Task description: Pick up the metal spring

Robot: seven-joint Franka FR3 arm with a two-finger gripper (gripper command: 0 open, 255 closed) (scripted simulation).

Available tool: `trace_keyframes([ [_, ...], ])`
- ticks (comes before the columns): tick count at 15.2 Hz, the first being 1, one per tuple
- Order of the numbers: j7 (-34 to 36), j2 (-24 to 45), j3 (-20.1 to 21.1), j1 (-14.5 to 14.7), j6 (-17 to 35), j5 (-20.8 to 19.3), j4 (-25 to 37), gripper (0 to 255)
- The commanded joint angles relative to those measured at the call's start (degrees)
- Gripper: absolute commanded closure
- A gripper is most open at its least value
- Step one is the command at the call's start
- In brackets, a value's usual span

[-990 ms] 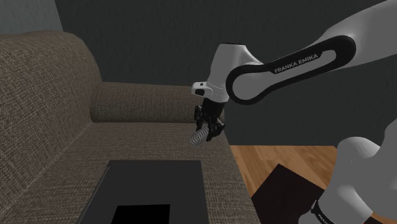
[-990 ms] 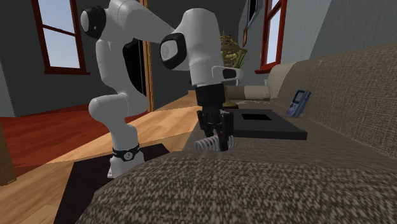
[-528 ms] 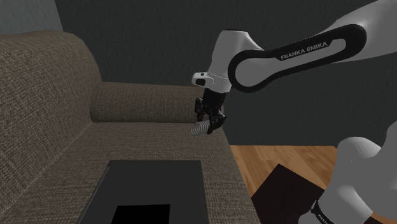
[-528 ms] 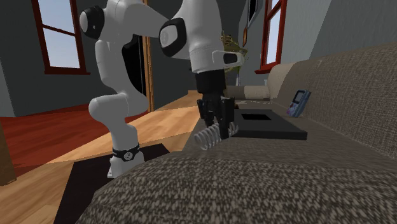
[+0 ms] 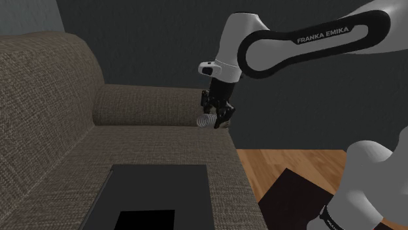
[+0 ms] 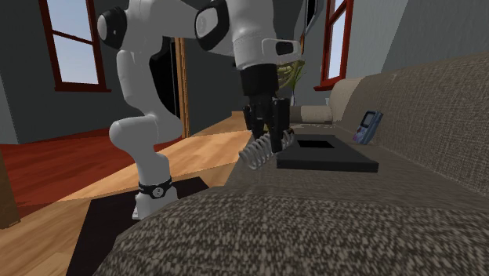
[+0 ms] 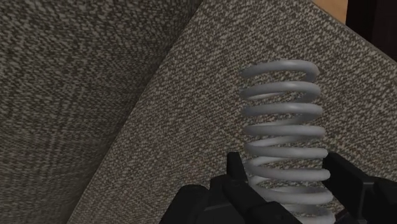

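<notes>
A grey coiled spring (image 5: 205,121) hangs in the air above the brown fabric sofa seat (image 5: 163,147), clasped at one end by my black gripper (image 5: 216,118). In the second exterior view the spring (image 6: 255,150) sticks out sideways and downward from the gripper (image 6: 273,141), clear of the cushion. The wrist view has the spring (image 7: 284,130) reaching away from the gripper (image 7: 285,184), both black fingers (image 7: 235,181) pressed on its nearest coils, sofa fabric below.
A flat black tray (image 5: 153,196) lies on the seat, nearer the stand. The sofa armrest (image 5: 147,104) and backrest (image 5: 39,98) rise beyond the gripper. A small blue-grey handheld device (image 6: 367,126) leans on the backrest. Wooden floor (image 5: 294,163) lies off the seat edge.
The arm has risen, carrying the spring up off the sofa seat. The spring now hangs higher and tilts more steeply downward from the fingers.
</notes>
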Motion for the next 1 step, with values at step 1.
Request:
trace_keyframes([
  [1, 0.0, -0.1, 0.0, 0.0, -0.4, 0.0, 0.3, 255],
])
